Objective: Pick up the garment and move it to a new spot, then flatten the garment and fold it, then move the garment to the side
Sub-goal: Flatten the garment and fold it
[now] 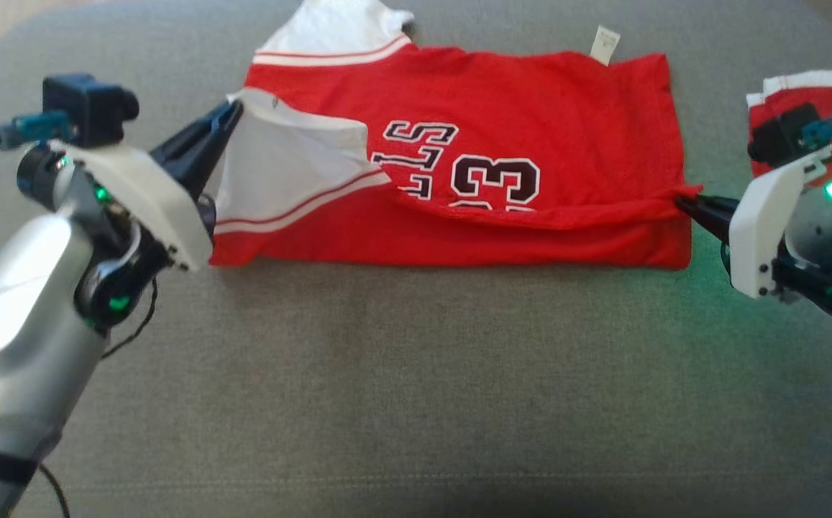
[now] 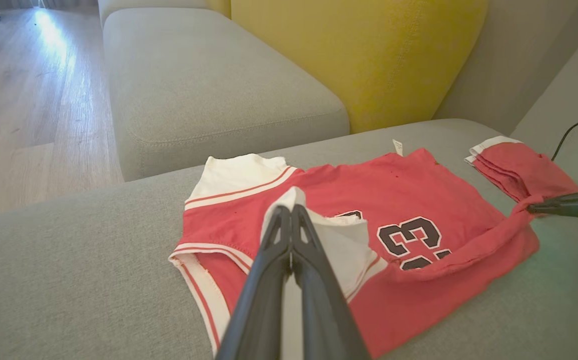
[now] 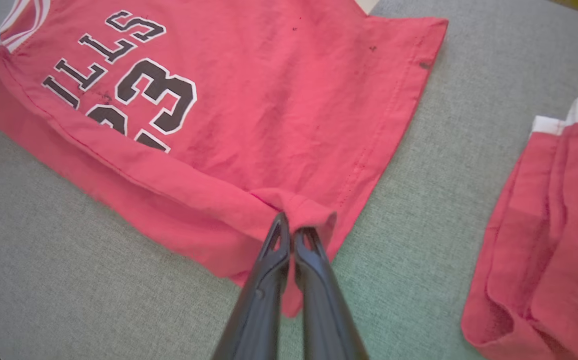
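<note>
Head view: red white-trimmed cotton jersey [image 1: 531,101] lies on grey fabric cushion [image 1: 416,374], stretched between the jaws; left gripper [image 1: 229,119] pinches its white flap [image 1: 279,165], right gripper [image 1: 685,203] its hem [image 1: 664,198]. Uneven lifting could slip either thin pinch.

Red jersey [image 1: 545,101] on grey cushion [image 1: 416,374], one end in left claw [image 1: 232,114], other in right claw [image 1: 682,201]
</note>
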Controlling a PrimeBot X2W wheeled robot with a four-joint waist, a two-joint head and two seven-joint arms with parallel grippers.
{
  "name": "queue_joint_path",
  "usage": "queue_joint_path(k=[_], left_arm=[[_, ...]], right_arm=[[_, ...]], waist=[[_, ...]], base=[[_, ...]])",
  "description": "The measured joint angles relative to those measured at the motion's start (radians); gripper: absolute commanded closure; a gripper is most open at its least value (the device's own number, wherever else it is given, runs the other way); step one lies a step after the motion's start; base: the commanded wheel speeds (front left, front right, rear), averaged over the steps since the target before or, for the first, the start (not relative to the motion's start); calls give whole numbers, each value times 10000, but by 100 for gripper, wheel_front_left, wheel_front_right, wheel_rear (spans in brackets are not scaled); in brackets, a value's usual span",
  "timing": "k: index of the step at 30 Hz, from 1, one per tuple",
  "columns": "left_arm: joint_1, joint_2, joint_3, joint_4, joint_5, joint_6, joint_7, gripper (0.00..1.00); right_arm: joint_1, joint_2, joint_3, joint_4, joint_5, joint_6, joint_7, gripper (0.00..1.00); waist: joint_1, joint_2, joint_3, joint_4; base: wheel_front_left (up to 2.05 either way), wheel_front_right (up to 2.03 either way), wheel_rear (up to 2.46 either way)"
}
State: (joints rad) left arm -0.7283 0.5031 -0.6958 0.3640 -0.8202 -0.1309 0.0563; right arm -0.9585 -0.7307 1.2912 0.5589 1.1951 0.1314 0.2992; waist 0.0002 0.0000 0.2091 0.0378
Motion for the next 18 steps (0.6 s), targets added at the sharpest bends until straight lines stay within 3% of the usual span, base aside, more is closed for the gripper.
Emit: queue_joint_path(k=[10,11,12,13,14,15,18], left_arm=[[-1067,-729,-86,2100,535,52,-589,100],[-1166,-780,-105,2309,614,92,-639,100],[-1257,-846,-102,2522,669,155,-750,100],[-1336,-945,-102,2740,727,251,-899,83],[-1403,-1049,-90,2955,786,368,-1076,29],[-1437,-1166,-59,3191,798,510,-1250,0],[-1448,-1333,-29,3593,817,700,-1572,0]], right_arm=[[-417,345,0,236,-249,0,-247,100],[-434,351,0,309,-251,0,-428,65],[-477,368,2,378,-245,0,-608,0],[-535,393,4,433,-247,0,-811,0],[-595,453,2,510,-245,0,-1026,0],[-624,531,-4,606,-245,0,-1248,0],[-622,621,-4,759,-245,0,-1615,0]], waist=[[0,0,808,-269],[-1,0,862,-291],[-1,0,906,-309],[0,0,930,-324],[1,0,921,-333],[0,0,884,-340],[-2,0,798,-350]], base=[[0,0,0],[0,0,0],[0,0,0],[0,0,0],[0,0,0],[0,0,0],[0,0,0]])
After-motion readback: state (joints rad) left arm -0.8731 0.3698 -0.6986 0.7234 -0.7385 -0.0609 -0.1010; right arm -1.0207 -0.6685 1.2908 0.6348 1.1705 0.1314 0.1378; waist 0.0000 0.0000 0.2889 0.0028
